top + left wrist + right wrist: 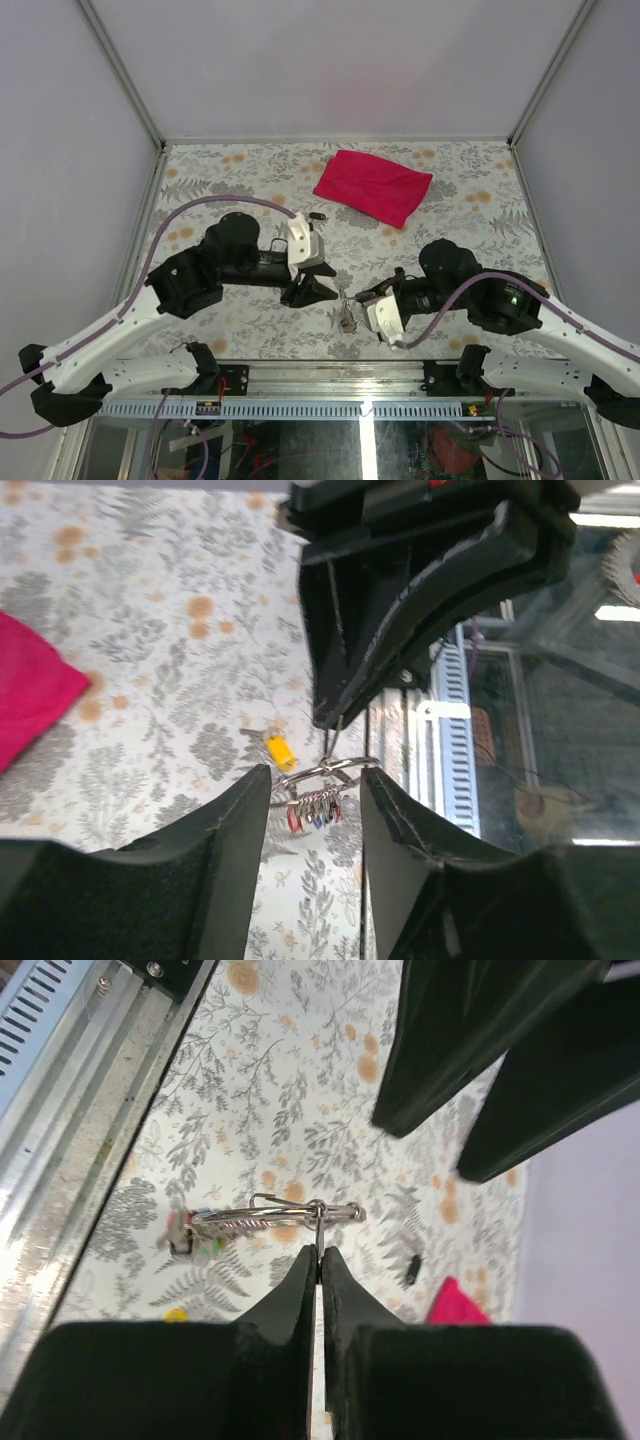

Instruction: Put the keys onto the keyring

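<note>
Keyring (285,1215) hangs pinched in the right gripper (319,1252), jaws clamped tight on the thin wire, well apart from the magenta cloth (373,186), on its near side. Left gripper (315,780) stands parted, holding nothing we can see, with the ring showing in its gap. The risk here is one bump from those left fingers (200,880): the wire could twist out of the pinch. The left wrist view gives us the yellow key (277,752) lying loose between cloth and ring, which the overhead view doesn't show. We can't find the red key anywhere.
</note>
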{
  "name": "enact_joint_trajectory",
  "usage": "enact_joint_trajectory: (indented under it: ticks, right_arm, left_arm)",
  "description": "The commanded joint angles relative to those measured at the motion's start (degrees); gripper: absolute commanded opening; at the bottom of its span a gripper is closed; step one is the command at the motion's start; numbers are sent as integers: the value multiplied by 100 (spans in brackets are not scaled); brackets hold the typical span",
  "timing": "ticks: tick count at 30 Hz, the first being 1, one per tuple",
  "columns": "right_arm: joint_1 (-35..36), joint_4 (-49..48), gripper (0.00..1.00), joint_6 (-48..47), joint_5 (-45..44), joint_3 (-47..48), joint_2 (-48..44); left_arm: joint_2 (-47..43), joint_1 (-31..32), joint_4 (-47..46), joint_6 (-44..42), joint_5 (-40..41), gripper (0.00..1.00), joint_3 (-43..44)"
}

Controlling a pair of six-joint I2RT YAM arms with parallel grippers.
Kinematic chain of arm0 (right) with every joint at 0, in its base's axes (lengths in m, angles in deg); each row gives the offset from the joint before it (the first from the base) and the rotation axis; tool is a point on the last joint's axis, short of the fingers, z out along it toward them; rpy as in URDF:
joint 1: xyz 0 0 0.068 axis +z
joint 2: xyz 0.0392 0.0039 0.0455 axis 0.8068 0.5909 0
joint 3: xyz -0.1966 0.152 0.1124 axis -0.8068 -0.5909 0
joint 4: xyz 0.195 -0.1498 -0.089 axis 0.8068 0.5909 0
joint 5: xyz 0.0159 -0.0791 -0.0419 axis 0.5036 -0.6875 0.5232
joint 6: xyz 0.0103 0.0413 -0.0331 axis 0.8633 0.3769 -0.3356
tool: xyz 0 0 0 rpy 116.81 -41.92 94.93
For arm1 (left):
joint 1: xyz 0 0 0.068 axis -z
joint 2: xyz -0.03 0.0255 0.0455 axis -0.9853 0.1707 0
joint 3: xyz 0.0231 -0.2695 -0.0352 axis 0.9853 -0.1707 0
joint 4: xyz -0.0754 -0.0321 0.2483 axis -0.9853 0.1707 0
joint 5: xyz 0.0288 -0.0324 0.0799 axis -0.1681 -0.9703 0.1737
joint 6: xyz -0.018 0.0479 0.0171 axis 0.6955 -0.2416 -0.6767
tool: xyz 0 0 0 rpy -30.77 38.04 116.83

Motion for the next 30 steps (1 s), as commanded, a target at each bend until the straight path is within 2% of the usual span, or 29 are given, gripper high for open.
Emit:
enact_joint_trajectory:
  ticks: [1,11,16,19,23,30]
  right_arm:
    - [56,-2,0,1576,-562,544,198]
    - [57,1014,0,4423,-1126,1755,1464]
    - [13,422,0,5341,-1287,1454,1550]
    - [-354,331,0,5754,-1030,1496,1581]
    - [-1182,357,0,6610,-88,1699,1681]
    - [-1456,468,0,7456,36,2062,1669]
  left_arm:
    - [-411,-30,-619,373,938,44,-200]
    - [-952,-23,-1305,752,2401,50,-658]
    - [-1343,-25,-1661,808,2960,54,-886]
    - [-1441,-25,-1554,716,3035,55,-833]
    - [-1600,-19,-1510,534,3219,58,-812]
    - [-1273,-23,-1207,21,3268,64,-368]
